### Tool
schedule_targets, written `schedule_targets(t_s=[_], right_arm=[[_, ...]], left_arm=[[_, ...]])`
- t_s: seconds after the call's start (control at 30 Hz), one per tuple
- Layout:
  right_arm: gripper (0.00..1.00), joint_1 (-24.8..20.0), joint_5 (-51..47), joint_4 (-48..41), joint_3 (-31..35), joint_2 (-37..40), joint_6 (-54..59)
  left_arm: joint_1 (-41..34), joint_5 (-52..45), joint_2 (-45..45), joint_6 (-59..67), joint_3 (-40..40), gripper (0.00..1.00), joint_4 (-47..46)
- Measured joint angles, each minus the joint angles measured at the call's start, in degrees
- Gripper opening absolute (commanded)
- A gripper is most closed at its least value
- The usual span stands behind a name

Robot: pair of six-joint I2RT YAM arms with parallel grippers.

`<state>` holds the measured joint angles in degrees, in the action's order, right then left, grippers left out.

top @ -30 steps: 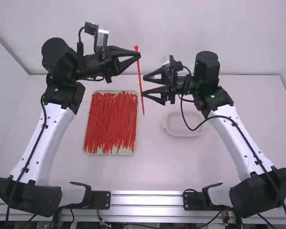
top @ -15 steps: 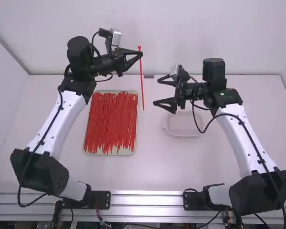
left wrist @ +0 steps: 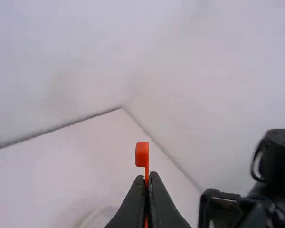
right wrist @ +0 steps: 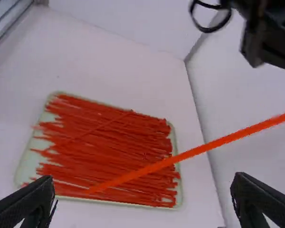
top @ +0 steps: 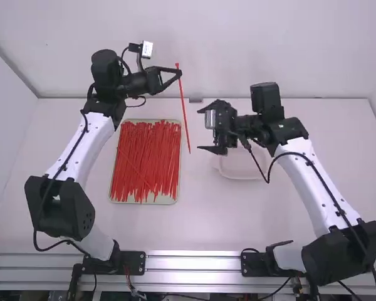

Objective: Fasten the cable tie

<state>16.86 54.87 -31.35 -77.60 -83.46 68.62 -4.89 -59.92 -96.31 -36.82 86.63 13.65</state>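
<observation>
Turned inward since half a second ago, the right hand [top: 202, 130] spreads wide beside the cable tie [top: 184, 113], likely to catch its hanging tail; the left hand [top: 178, 73] pinches it below the head, above the worktop [top: 194, 188].

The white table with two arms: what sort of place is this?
Probably a robotics lab bench: two arms mounted on a metal rail, a white-walled table, a tray of red cable ties, one tie pinched in the left gripper.

You're working in bright, even light. Shadows on the worktop [top: 200, 207] are faint and soft-edged, and the back wall [top: 269, 37] greys slightly toward the frame's upper corners.
</observation>
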Motion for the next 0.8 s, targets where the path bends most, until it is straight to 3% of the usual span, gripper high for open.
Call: schedule_targets(t_s=[0.2, 0.33, 0.6, 0.8], right_arm=[[0.98, 0.17, 5.57, -3.80, 0.00, 0.00, 16.83], [0.98, -1.03, 10.62, -6.21, 0.00, 0.00, 27.56], [0.98, -3.19, 20.02, -6.71, 0.00, 0.00, 44.24], [0.98, -3.13, 26.84, -2.49, 0.00, 0.00, 49.70]], left_arm=[[0.00, -9.29, 0.00, -12.24, -0.02, 0.02, 4.94], [0.00, -12.72, 0.00, -21.14, 0.00, 0.02, 3.34], [-0.07, -11.32, -0.02, -32.65, 0.00, 0.02, -0.20], [-0.07, -8.61, -0.02, -39.19, 0.00, 0.02, 1.05]])
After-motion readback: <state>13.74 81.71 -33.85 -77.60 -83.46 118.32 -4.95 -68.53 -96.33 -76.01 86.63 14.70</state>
